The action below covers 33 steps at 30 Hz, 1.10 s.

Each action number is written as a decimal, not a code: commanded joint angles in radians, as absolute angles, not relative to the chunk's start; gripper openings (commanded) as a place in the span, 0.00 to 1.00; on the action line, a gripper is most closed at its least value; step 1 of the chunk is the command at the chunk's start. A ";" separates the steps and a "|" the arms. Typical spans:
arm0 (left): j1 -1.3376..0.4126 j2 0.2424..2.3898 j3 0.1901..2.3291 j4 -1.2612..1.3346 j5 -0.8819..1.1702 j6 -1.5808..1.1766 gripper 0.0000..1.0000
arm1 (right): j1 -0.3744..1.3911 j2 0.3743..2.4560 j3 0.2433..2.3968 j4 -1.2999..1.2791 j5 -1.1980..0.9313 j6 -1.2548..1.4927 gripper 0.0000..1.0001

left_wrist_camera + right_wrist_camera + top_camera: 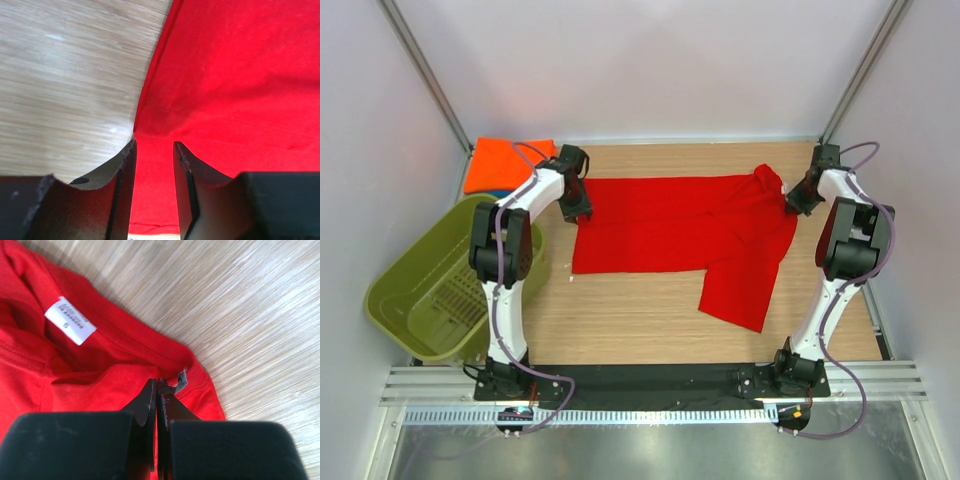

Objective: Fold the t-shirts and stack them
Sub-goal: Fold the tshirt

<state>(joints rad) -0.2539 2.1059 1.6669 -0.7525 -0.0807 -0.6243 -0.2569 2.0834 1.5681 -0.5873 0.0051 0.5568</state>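
Red t-shirt (670, 225) lies spread on the wood table (640, 320), mid-table, hem to the left, collar to the right. The body is mostly flat. The near sleeve (740, 290) is splayed toward the near edge, and the cloth is bunched up at the far right by the collar. Left gripper (578, 208) is down at the middle of the shirt's left edge. In the left wrist view the jaws are apart, with one finger (125, 170) over the bare table right at the cloth edge and the other over the cloth. Red cloth lies flat in the gap between them; no pinch that I can see. Right gripper (793, 203) is at the far-right end by the collar. In the right wrist view its jaws are pressed together, clamped on a fold of the red cloth at a stitched edge, just beside a small grey tag (181, 377). The white neck label (70, 320) sits to the left of the fingers, inside the neckline, text too small to read. Orange t-shirt (505, 160) is folded in the far-left corner of the table, well apart from the red one. A sliver of the blue t-shirt (493, 192) shows under its near edge, too little to tell how it lies. Olive-green basket (410, 280) sits on the left, just near of the orange shirt, with the left arm's upper link over its right rim.
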 commanded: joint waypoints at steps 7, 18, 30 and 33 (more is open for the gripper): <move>-0.239 2.161 1.701 -0.716 -0.063 -0.586 0.37 | -0.259 1.987 1.606 -0.568 -0.023 0.554 0.01; -0.233 2.168 1.720 -0.726 -0.074 -0.568 0.11 | -0.261 1.997 1.608 -0.568 -0.020 0.551 0.01; -0.235 2.192 1.824 -0.811 -0.095 -0.572 0.29 | -0.261 2.005 1.621 -0.572 -0.026 0.548 0.01; -0.235 2.201 1.827 -0.818 -0.097 -0.574 0.28 | -0.261 2.005 1.618 -0.574 -0.028 0.546 0.01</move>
